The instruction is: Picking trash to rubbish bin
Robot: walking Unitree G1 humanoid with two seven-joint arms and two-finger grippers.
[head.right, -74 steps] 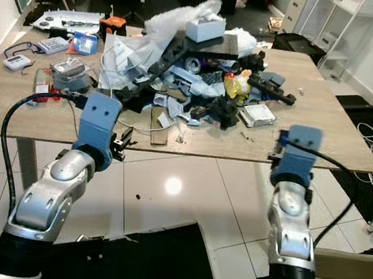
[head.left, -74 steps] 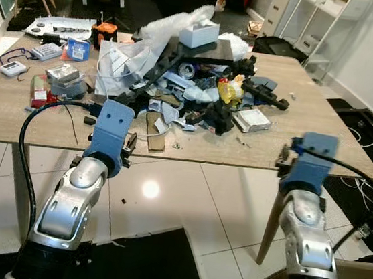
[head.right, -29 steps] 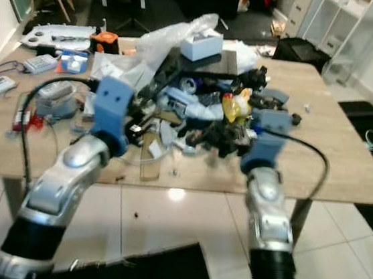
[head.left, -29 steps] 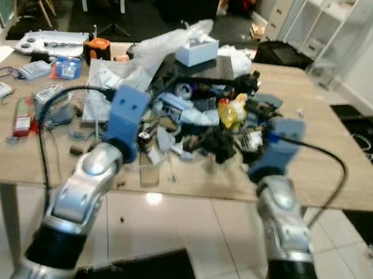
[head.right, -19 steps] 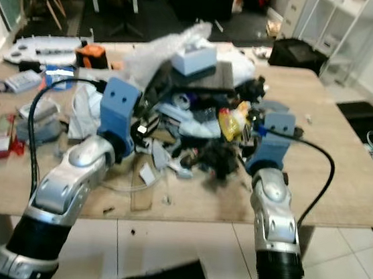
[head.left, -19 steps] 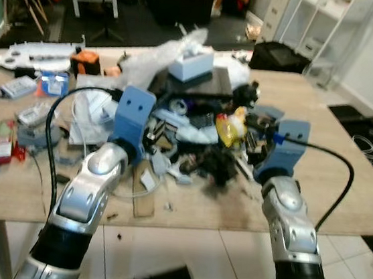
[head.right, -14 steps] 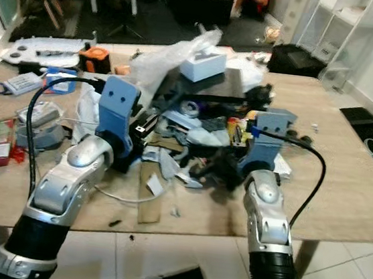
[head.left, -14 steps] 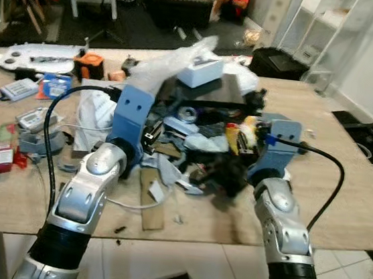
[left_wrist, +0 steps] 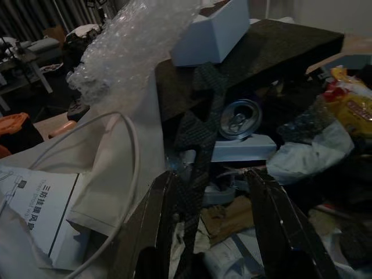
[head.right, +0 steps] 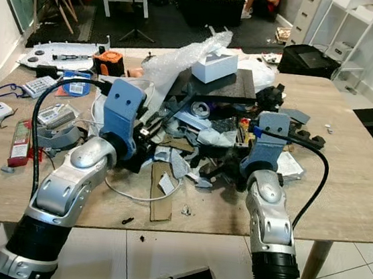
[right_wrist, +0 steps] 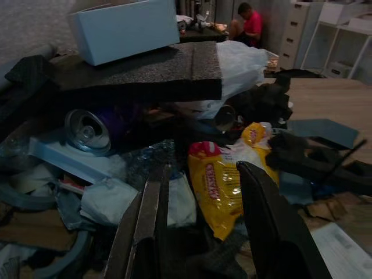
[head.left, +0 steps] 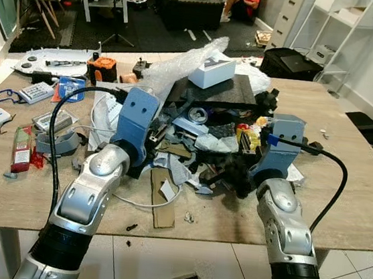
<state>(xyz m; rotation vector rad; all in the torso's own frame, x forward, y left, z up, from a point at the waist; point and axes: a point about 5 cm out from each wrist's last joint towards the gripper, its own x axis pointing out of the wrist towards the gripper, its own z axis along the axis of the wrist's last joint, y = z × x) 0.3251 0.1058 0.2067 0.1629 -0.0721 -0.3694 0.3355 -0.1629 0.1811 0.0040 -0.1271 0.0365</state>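
Two grippers reached into trash pile (head.left: 208, 125) at table (head.left: 359, 220) centre, bin unseen.

Eye views: left gripper (head.left: 154, 136) extended at pile's 9 o'clock edge, right gripper (head.left: 243, 140) at 4 o'clock.

Left wrist view: fingers (left_wrist: 152, 224) spread wide, nothing held; can (left_wrist: 240, 118) ahead. Loose single item best chosen, white cable (left_wrist: 131, 174) avoided.

Right wrist view: fingers (right_wrist: 264, 218) spread wide around yellow packet (right_wrist: 218, 186); closing squarely on packet advised.

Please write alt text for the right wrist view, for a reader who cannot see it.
The right gripper, fingers open, points at a yellow snack packet in a pile of trash. Beyond it, a white box sits on a dark foam slab, with a drink can lying underneath it.
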